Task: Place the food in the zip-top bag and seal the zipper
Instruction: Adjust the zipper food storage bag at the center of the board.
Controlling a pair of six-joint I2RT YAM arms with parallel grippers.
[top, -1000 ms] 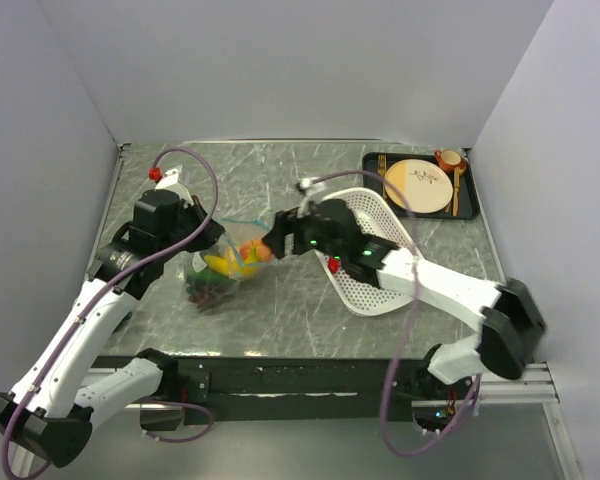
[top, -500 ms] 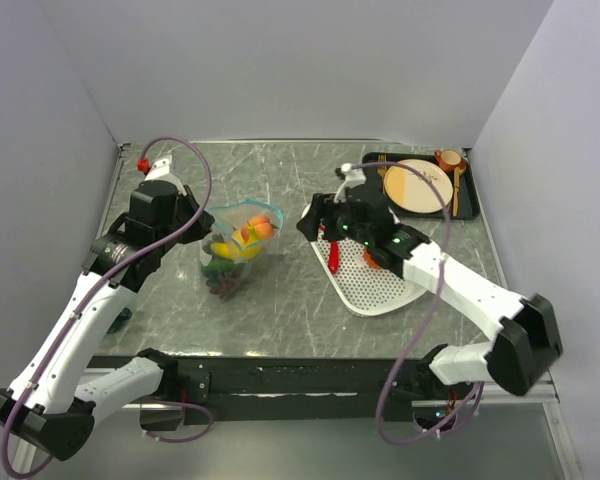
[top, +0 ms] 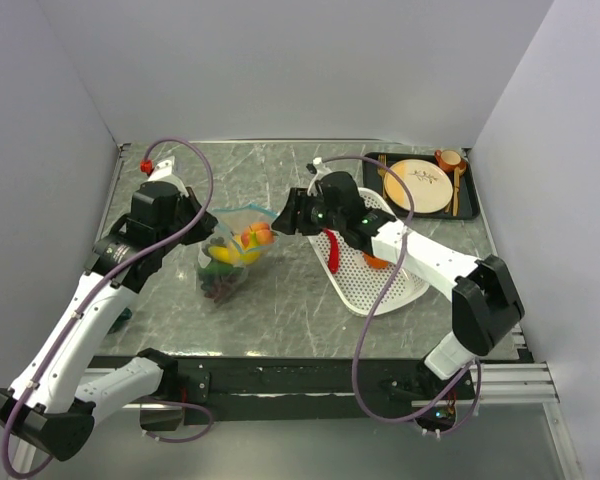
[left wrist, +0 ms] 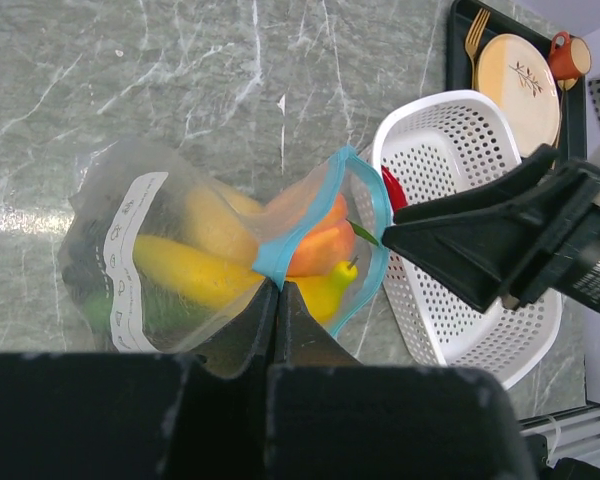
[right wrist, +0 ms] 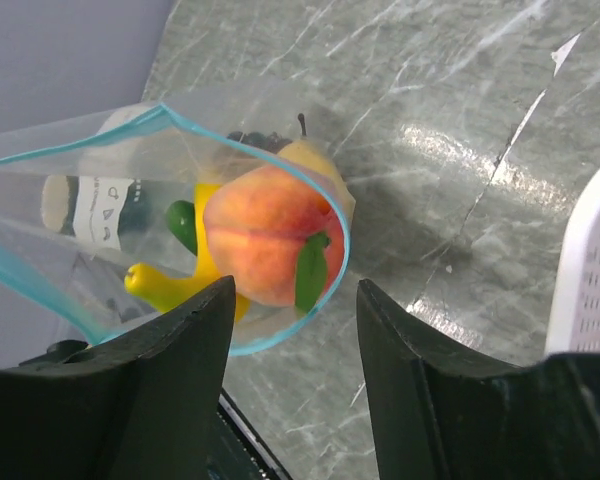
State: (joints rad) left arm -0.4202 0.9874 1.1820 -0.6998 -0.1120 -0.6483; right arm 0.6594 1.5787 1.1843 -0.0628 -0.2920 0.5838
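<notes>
Overhead, the zip-top bag (top: 228, 255) stands on the worktop (top: 280, 300) between both arms, while a red chili (top: 332, 250) and an orange tomato (top: 377, 262) lie in the white basket (top: 385, 292). The left wrist view shows the left claw (left wrist: 275, 288) clenched on the zipper (left wrist: 272, 265). The right wrist view shows the right claw (right wrist: 292, 290) released, its fingers spread before the bag's open mouth, with the peach (right wrist: 260, 245) inside.

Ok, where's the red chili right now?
In the top view the red chili lies in the white basket, near its left edge, with the zip-top bag to its left and the orange tomato to its right.
</notes>
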